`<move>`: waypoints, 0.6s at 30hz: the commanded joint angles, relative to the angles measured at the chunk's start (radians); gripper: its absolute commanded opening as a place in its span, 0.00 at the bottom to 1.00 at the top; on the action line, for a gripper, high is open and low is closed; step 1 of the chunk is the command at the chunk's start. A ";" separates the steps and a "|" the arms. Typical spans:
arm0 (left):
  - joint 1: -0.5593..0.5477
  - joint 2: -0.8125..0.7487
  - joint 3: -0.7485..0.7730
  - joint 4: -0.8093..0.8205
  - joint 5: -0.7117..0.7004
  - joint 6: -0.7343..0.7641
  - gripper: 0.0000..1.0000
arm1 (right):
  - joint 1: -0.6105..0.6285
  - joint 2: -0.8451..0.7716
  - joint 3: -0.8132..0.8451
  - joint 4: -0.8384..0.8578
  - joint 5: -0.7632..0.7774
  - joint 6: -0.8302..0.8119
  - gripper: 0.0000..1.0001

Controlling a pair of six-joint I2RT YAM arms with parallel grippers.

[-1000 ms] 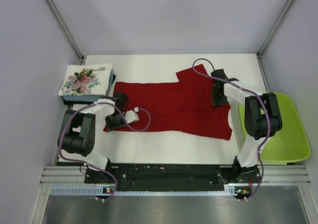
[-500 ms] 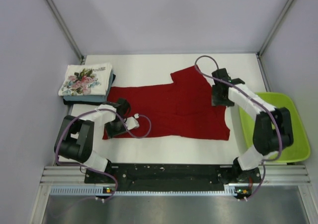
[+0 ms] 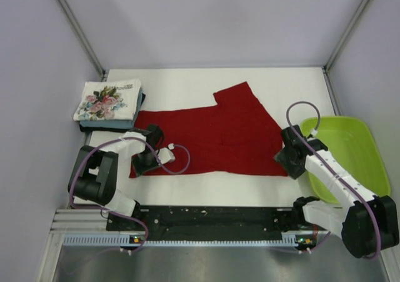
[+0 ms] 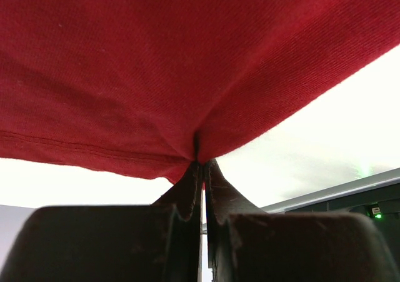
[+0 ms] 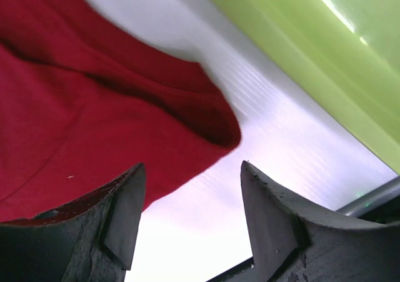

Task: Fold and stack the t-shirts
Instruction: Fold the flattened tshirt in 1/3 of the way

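Pinching red t-shirt [image 3: 212, 132], left hand [image 4: 201, 169] low

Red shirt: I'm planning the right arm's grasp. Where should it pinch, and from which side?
Probably the near right corner of the red shirt, coming from the tray side. It lies just ahead of the open right gripper, bare table beside it, mirroring the left gripper's pinch on the near left edge.

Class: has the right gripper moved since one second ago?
Yes. Against the green tray, the right gripper has moved down the view: from level with its far rim to beside its left wall.
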 commanded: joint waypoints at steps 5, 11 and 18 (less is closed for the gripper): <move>0.004 0.011 -0.005 -0.005 0.056 -0.005 0.00 | 0.003 0.005 -0.096 -0.011 0.053 0.326 0.61; 0.008 0.001 0.000 -0.011 0.048 0.015 0.00 | -0.004 0.078 -0.116 0.013 0.125 0.332 0.32; 0.061 -0.034 0.017 -0.025 -0.018 0.110 0.00 | -0.098 0.010 -0.090 0.012 0.150 0.118 0.00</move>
